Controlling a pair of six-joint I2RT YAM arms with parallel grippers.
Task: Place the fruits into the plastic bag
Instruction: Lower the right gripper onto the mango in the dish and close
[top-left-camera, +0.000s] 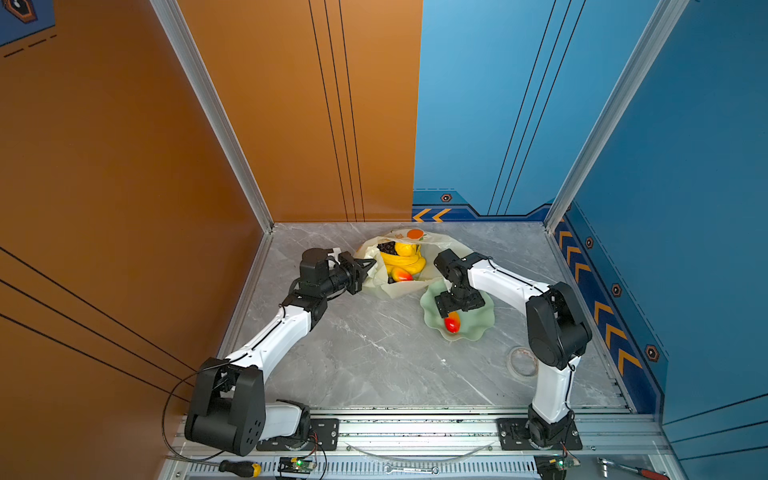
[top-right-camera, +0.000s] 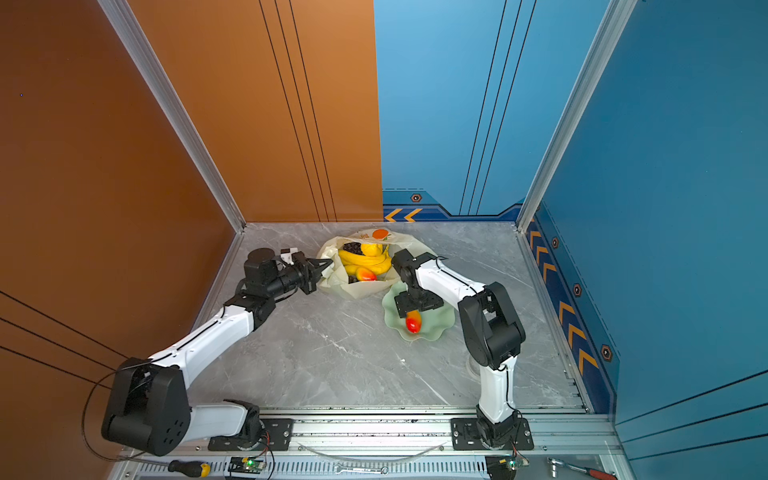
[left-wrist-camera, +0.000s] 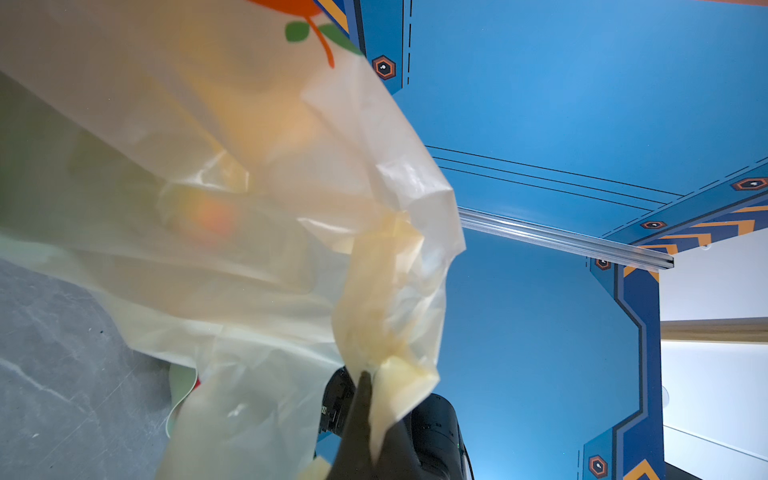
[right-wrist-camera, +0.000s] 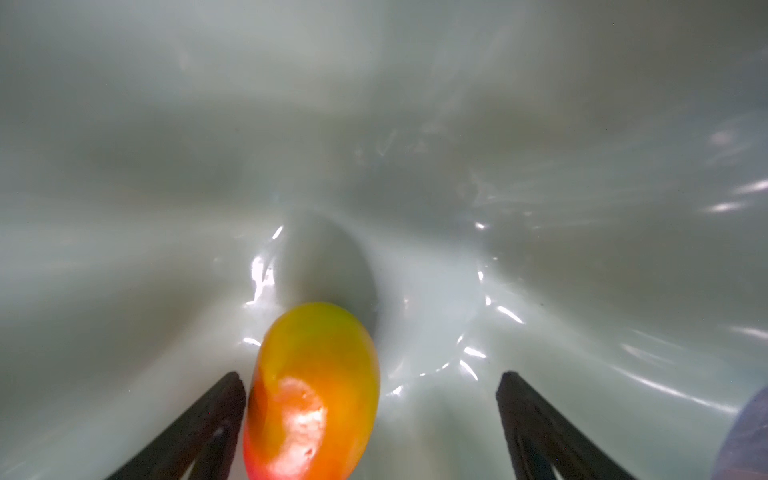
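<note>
Right wrist view: the right gripper (right-wrist-camera: 372, 376) is spread wide inside the pale green wavy-rimmed dish (right-wrist-camera: 415, 145). Its dark fingers (right-wrist-camera: 216, 415) flank a red-yellow mango (right-wrist-camera: 311, 395). One finger is just beside the fruit's skin and the other stands well apart, so nothing is gripped yet. The mango lies off-centre between the jaws. Because it is glossy and rounded, it will probably slide across the smooth dish as they close, rather than seat at once.

The left wrist view shows the left gripper (left-wrist-camera: 365, 380) clenched on a crumpled fold of the plastic bag (left-wrist-camera: 249, 208), with the translucent film pulled taut away from it.

In both top views the bag sits just below the middle of the frame, and this pinch is on its left edge. The hold seems meant to lift that side and keep the mouth gaping upward for dropping fruit in. Inside the open mouth lie a yellow banana bunch (top-left-camera: 403, 259), a dark grape cluster (top-left-camera: 386, 248) and a second mango (top-left-camera: 401, 274).

The dish is just beside the bag, to its lower right. The mango in it appears to be the only fruit outside the bag, so the task looks nearly finished. Carrying the mango up and left to the mouth is a short path, but the right arm's wrist already hangs close to the bag's right edge and could snag the film.
</note>
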